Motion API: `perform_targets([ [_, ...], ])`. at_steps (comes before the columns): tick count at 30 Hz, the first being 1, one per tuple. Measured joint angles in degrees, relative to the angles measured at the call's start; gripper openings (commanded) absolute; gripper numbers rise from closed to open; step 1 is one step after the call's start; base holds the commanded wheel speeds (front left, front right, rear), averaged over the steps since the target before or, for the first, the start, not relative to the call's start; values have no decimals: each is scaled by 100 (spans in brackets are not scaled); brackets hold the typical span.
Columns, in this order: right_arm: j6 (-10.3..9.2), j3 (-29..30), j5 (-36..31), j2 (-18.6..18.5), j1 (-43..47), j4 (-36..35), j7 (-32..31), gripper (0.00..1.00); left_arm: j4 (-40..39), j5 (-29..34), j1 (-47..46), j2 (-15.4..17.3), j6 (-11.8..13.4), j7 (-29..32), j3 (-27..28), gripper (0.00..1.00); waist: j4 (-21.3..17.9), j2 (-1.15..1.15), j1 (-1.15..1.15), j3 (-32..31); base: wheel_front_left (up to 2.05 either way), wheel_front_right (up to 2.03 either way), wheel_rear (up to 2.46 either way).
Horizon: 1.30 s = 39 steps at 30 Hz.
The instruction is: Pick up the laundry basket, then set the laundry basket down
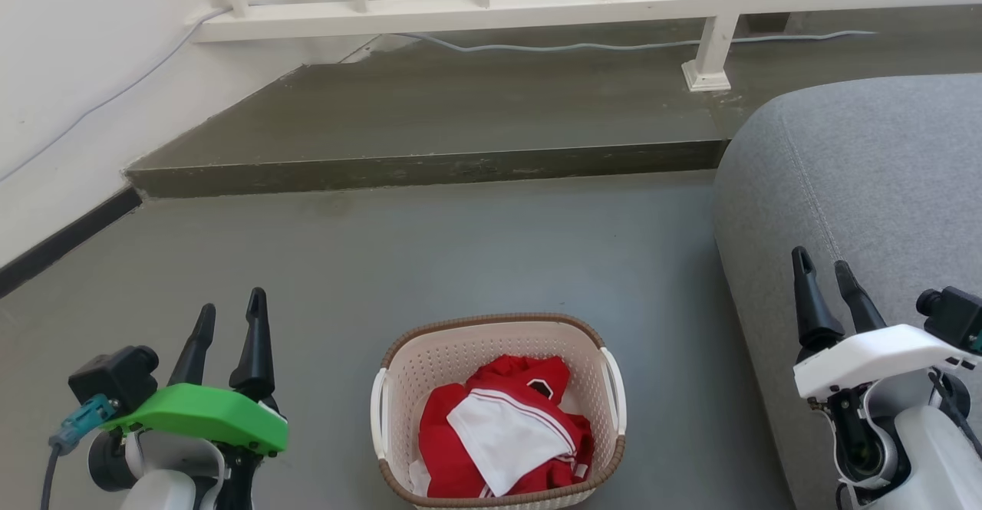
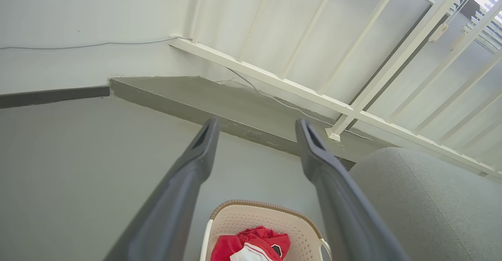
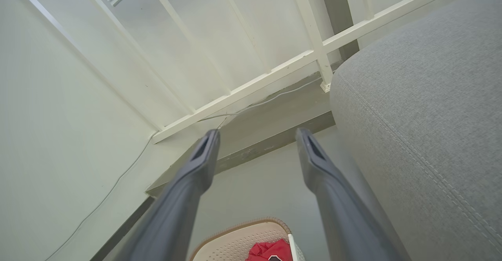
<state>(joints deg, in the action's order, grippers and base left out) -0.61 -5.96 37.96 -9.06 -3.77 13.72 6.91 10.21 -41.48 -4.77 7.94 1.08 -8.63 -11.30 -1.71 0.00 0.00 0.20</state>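
A cream perforated plastic laundry basket [image 1: 453, 357], rounded-rectangular with a brown woven-look rim [image 1: 491, 317], is seen upright on the grey floor [image 1: 460, 249]. It is placed low and central in the head view, between the 2 grippers and near a grey upholstered sofa [image 1: 867, 172] on the robot's right, with a gap of floor left between them. A crumpled red and white garment [image 1: 499, 426] is held inside, filling about half the well.

The left gripper [image 1: 232, 303] is seen left of the basket, fingers parted, nothing held. The right gripper [image 1: 822, 261] is seen over the sofa edge, fingers also parted, nothing held. Neither is touching the basket. The pick-up is judged not yet started.

Handling, as judged:
- Light load is expected: thin plastic plus 1 or 2 soft garments.
- The walls are likely to flex if squeezed; the perforated plastic is probably smooth and slippery to pinch.
- The rim is taken as the stiffer part.
- The 2 white side handles, left [image 1: 377, 414] and right [image 1: 616, 387], are judged the best hold, 1 per gripper, so that the basket is kept level.
- A 1-sided grip is expected to tip it and spill the cloth.
- The right handle is close to the sofa, so the approach there is judged tight.
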Motion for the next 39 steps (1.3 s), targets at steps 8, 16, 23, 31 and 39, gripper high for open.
perform_targets([
  [8,-52,-182,-590,-9,80,58,172,100,40,606,10,-4,105,-112,-76,100,-17,0,0,-13,0,0,0],
  [16,-57,-330,-1118,-44,80,122,318,100,108,1185,18,-7,205,-241,-175,100,-27,0,0,-18,0,0,0],
  [23,-58,-452,-1638,-55,80,183,467,100,189,1757,20,-7,316,-356,-259,100,-41,0,0,-18,0,0,0],
  [31,-58,-601,-2170,-62,82,322,630,100,202,2373,20,-5,399,-492,-402,100,-46,0,0,-22,0,0,0],
  [39,-49,-660,-2449,-20,83,374,745,100,252,2831,31,-2,446,-563,-528,100,-36,0,0,-32,0,0,0],
])
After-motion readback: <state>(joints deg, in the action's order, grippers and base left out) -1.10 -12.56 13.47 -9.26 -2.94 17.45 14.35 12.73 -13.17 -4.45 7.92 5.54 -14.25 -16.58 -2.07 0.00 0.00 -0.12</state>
